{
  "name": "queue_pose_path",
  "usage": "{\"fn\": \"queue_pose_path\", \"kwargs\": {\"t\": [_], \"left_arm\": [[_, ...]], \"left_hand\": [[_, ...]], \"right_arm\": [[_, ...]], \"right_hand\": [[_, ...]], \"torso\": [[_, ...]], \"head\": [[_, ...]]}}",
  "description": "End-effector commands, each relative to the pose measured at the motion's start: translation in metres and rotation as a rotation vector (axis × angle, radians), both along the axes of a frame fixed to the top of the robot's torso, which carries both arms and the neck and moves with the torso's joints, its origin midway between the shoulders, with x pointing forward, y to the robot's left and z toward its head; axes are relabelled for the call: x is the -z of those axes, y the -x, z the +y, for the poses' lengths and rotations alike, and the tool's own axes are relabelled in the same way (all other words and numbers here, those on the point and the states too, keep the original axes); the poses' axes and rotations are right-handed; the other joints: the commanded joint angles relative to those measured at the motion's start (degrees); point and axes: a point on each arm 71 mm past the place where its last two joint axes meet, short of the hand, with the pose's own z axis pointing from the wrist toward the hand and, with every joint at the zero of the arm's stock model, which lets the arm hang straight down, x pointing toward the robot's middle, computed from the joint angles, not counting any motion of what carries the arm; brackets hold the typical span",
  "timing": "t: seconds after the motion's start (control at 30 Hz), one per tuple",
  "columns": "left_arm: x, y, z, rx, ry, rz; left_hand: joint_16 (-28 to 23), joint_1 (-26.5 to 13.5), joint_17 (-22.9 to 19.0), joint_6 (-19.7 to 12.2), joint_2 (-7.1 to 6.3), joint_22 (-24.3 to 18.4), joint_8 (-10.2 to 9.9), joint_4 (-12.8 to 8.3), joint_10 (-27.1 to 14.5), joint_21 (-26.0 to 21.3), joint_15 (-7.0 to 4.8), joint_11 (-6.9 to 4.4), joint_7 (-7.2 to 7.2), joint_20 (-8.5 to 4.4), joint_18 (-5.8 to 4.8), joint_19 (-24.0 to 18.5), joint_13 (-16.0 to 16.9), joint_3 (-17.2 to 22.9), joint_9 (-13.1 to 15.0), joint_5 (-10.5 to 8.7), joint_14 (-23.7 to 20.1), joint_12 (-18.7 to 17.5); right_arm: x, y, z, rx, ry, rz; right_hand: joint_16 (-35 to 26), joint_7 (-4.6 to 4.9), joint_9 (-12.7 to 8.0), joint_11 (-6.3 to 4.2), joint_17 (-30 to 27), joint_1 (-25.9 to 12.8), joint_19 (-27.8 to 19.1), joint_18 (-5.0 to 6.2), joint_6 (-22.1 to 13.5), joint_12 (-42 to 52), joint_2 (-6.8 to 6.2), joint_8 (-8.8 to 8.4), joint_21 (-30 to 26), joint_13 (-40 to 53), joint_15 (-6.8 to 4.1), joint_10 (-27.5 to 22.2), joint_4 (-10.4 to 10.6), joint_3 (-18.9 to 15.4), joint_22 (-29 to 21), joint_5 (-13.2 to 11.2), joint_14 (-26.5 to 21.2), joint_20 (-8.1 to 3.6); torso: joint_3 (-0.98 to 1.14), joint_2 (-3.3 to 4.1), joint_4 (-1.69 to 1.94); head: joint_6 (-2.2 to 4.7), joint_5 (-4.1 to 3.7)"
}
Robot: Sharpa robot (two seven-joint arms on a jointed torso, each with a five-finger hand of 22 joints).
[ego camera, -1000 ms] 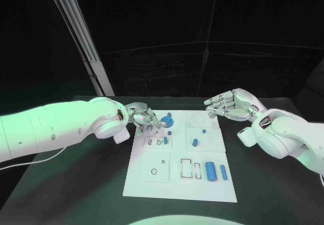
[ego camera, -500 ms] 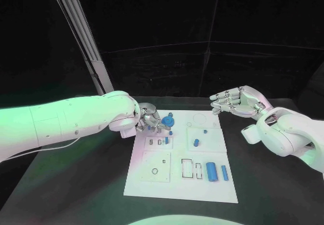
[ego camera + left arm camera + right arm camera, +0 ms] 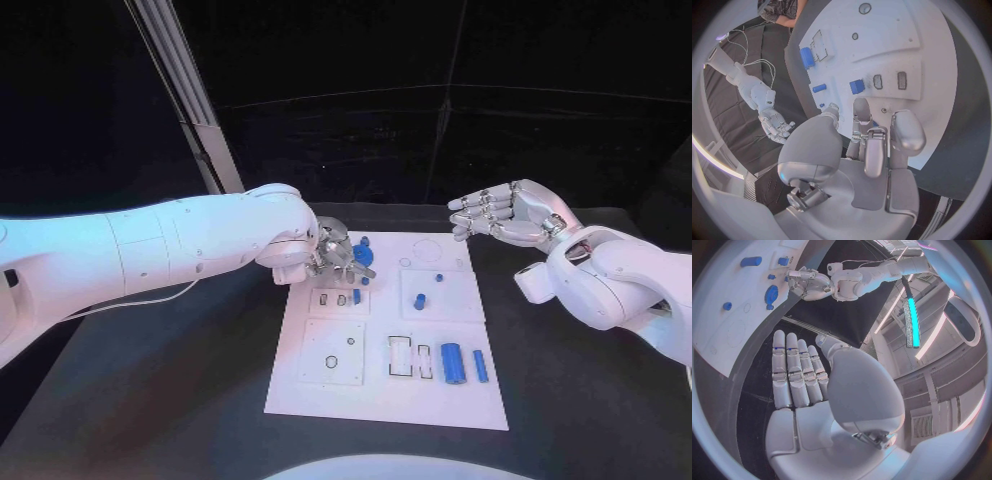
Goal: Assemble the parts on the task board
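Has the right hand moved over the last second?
Yes. The right hand has drifted outward, away from the task board's far right corner, and hangs open over the black table.

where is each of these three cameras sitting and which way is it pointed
Head view: on the robot's head, looking down at the task board; both white arms enter, left hand over the board's far left part, right hand raised off its far right corner.
Left wrist view: behind the left hand, facing the board and its blue parts.
Right wrist view: behind the right hand, fingers spread, facing across the board's edge.
Shared: both wrist views show the other arm's hand.
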Motion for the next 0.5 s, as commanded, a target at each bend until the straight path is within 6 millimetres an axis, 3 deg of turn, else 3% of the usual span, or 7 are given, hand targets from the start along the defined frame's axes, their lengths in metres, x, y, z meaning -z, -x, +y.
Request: {"fn": "queue_pose_path", "kwargs": {"t": [0.03, 0.5], "left_arm": [[0.003, 0.0007, -0.0016, 0.025, -0.03, 0.06], [0.0053, -0.0033, -0.0049, 0.03, -0.061, 0.078]], "left_hand": [[0.23, 0.41, 12.79, 0.07, 0.41, 0.19, 0.37, 0.06, 0.41, 0.29, -0.42, 0.07, -0.41, -0.1, -1.11, 0.35, 0.06, -0.33, 0.08, 0.14, 5.39, 0.27], [0.49, 1.35, 13.33, -0.01, 1.12, 0.89, 1.0, -0.07, 0.5, 0.82, -0.49, -0.04, -0.55, -0.19, -1.22, 0.46, 0.25, -0.48, 0.78, 0.18, 5.5, 0.53]], "right_arm": [[-0.0022, -0.0007, 0.0011, -0.005, -0.009, -0.012], [-0.0011, -0.0028, 0.002, -0.006, -0.007, -0.01]], "right_hand": [[-0.35, 0.04, -0.02, 0.2, -0.14, -0.93, 0.22, 0.47, -0.51, -0.19, -0.06, -0.14, -0.16, -0.05, 0.37, -0.23, -0.26, -0.04, -0.14, 0.35, 0.15, 0.13], [-0.36, 0.06, -0.02, 0.23, -0.35, -1.3, 0.25, 0.47, -0.55, -0.24, -0.17, -0.15, -0.33, -0.05, 0.41, -0.26, -0.22, -0.14, -0.26, 0.34, 0.13, 0.19]], "torso": [[-0.03, 0.01, 0.01], [-0.03, -0.02, 0.07]], "head": [[-0.23, 0.02], [-0.9, 0.09]]}}
